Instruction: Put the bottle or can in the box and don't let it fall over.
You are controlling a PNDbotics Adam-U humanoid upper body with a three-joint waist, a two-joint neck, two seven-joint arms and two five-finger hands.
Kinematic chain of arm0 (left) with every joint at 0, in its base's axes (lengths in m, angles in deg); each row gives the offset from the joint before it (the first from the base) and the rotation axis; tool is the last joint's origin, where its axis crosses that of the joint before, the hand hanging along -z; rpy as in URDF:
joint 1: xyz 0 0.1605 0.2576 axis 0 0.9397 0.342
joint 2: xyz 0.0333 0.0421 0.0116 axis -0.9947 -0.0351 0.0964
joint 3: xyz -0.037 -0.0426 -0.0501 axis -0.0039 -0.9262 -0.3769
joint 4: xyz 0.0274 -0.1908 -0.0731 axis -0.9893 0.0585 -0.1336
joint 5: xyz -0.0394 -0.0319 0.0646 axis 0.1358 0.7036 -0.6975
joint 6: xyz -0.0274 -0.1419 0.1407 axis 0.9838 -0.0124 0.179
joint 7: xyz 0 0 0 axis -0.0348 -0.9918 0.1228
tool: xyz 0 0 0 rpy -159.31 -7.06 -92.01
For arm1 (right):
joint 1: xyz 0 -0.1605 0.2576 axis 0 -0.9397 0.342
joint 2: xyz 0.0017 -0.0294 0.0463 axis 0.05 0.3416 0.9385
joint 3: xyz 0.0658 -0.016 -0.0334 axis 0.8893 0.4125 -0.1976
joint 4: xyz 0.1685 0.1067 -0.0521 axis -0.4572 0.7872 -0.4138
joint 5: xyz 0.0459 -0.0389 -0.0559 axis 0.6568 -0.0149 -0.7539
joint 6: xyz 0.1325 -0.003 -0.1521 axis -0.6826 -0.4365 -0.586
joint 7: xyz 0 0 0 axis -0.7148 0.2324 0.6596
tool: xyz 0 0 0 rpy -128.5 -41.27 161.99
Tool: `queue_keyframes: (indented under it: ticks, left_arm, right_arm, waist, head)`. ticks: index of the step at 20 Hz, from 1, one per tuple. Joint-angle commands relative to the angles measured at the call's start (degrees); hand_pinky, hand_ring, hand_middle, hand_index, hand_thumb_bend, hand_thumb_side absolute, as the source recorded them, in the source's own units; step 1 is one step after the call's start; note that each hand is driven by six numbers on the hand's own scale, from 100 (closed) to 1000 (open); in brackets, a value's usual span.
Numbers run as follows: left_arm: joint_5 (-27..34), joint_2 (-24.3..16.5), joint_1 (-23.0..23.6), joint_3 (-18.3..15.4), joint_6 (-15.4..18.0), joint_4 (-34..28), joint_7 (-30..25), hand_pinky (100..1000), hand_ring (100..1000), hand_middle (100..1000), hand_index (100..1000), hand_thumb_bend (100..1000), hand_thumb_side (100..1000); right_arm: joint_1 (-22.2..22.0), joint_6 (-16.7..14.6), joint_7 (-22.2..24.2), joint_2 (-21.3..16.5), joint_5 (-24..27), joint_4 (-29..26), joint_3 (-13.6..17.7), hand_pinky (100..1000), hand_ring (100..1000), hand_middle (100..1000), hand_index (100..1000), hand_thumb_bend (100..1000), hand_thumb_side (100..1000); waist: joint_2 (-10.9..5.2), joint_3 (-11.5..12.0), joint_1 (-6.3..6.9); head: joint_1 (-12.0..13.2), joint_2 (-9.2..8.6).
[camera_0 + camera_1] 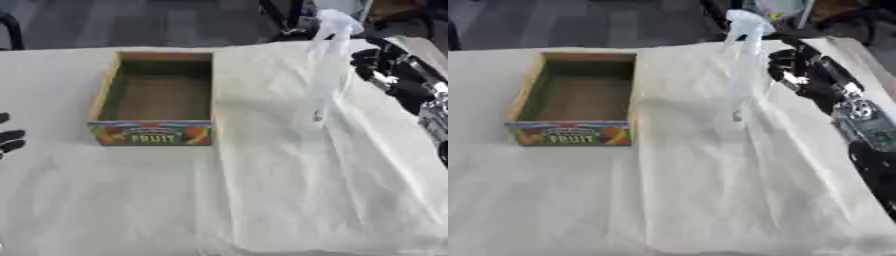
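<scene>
Just left of right hand: bottle

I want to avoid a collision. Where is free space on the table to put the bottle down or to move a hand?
The box is empty inside. The cloth is bare in front of the box, and between it and the spray bottle. It is crowded at the far right, where the right hand is beside the bottle. The left hand shows at the left edge.

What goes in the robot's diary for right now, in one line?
spray bottle: upright on cloth, right of box | right hand: fingers beside bottle, grip unclear | fruit box: empty | left hand: idle at left edge
</scene>
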Motion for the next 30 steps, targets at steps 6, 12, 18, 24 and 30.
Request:
queue_keyframes:
  ticks: [6,12,18,24,30]
  left_arm:
    - [0.1,-0.4,-1.0,0.2,0.1,-1.1,-0.3,717,677,765,843,454,763]
    - [0.1,-0.4,-1.1,0.2,0.1,-1.2,-0.3,717,677,765,843,455,763]
    - [0.1,-0.4,-1.3,0.3,0.0,-1.3,-0.4,717,677,765,843,455,763]
    - [0.1,-0.4,-1.5,0.3,0.0,-1.4,-0.4,717,676,764,843,456,763]
    - [0.2,-0.4,-1.7,0.4,0.0,-1.4,-0.5,717,676,764,843,457,762]
  right_arm:
    - [2.5,-0.9,-0.2,-0.6,-2.6,0.3,0.0,895,841,761,1000,455,338]
    - [3.4,-1.2,-0.2,-0.4,-3.5,0.6,-0.1,895,842,759,1000,456,337]
    - [4.3,-1.3,0.0,-0.1,-4.6,1.1,-0.4,896,843,758,1000,457,337]
    - [5.2,-1.5,-0.1,0.0,-5.5,1.6,-0.5,896,840,755,1000,458,328]
    - [6.1,-1.6,-0.1,0.2,-6.1,1.9,-0.7,891,835,746,1000,467,319]
  waist:
    - [-0.13,0.7,0.16]
    - [0.05,0.9,0.19]
    - [0.18,1.3,0.43]
    - [0.41,1.7,0.72]
    - [0.66,2.1,0.87]
  head:
    - [-0.5,-0.92]
    - [-0.8,-1.28]
    - [-1.0,-1.44]
    - [-1.4,-1.75]
    - [-1.8,-2.03]
